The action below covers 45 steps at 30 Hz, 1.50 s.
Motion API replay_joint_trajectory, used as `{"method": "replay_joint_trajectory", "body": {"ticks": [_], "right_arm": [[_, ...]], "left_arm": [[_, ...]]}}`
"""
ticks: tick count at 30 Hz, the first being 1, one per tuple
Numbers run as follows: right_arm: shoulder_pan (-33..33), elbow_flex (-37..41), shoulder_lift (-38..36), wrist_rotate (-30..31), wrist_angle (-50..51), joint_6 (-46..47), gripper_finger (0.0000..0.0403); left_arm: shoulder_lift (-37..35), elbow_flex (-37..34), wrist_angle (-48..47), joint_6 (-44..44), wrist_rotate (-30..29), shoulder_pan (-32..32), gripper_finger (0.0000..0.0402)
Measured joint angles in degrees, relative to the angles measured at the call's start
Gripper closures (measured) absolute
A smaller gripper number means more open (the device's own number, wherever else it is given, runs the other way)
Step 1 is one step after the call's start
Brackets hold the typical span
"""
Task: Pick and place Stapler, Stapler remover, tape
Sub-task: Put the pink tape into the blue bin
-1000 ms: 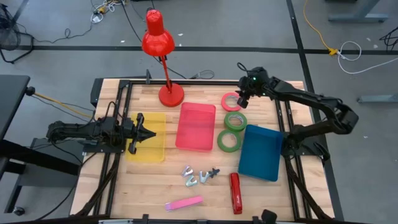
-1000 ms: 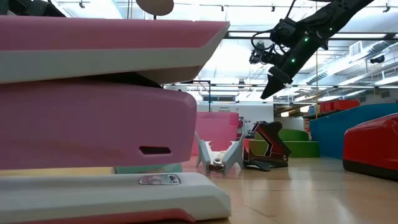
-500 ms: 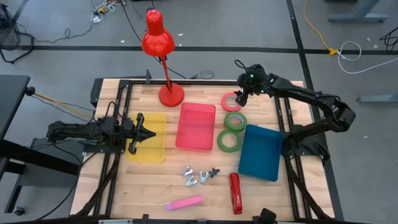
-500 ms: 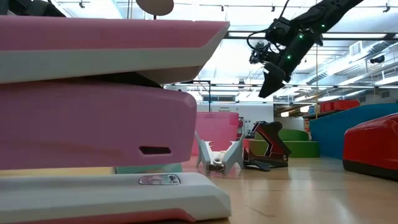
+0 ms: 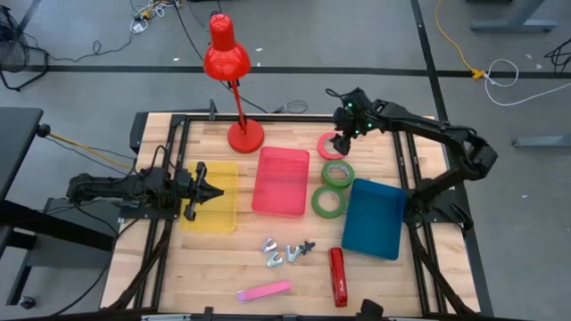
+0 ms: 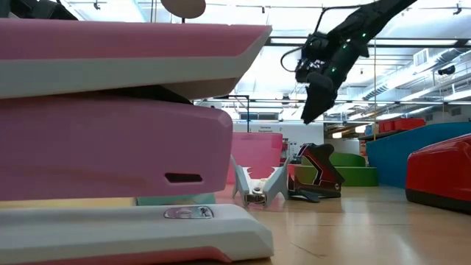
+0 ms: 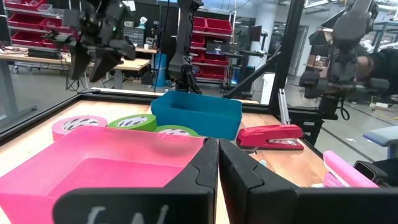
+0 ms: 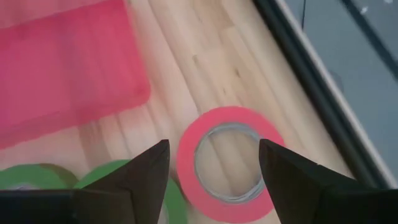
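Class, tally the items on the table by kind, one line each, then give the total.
Tape rolls: 3 (pinkish-red, green, green)
Trays: 3 (yellow, pink, blue)
Staplers: 2 (red, pink)
Staple removers: 4
Lamp: 1
Total: 13

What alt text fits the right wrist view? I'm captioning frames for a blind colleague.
The open right gripper hovers over a pinkish-red tape roll lying flat on the wooden table. A pink tray and two green tape rolls lie nearby.
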<state>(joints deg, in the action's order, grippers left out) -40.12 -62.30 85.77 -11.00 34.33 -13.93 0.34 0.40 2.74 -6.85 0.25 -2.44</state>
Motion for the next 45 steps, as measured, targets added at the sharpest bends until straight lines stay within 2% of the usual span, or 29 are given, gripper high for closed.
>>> {"method": "replay_joint_trajectory", "body": {"ticks": [6, 15, 23, 40, 45], "right_arm": [[0.09, 0.00, 5.71, 0.12, -0.53, 1.76, 0.0156], [2.06, 0.00, 11.43, 5.69, -1.92, 4.95, 0.0156], [4.75, 0.02, 12.18, 6.07, -4.62, 7.76, 0.0156], [6.25, 0.02, 12.39, 7.38, -5.53, 10.58, 0.0156], [6.36, 0.04, 14.95, 7.91, -5.91, 10.71, 0.0156]], "left_arm": [[0.02, -0.02, 0.00, 0.00, 0.00, 0.00, 0.0383], [0.00, 0.00, 0.00, 0.00, 0.00, 0.00, 0.0383], [0.02, 0.00, 0.02, 0.00, 0.00, 0.00, 0.0383], [0.00, 0.00, 0.00, 0.00, 0.00, 0.00, 0.0383], [0.01, 0.00, 0.00, 0.00, 0.00, 0.00, 0.0383]]}}
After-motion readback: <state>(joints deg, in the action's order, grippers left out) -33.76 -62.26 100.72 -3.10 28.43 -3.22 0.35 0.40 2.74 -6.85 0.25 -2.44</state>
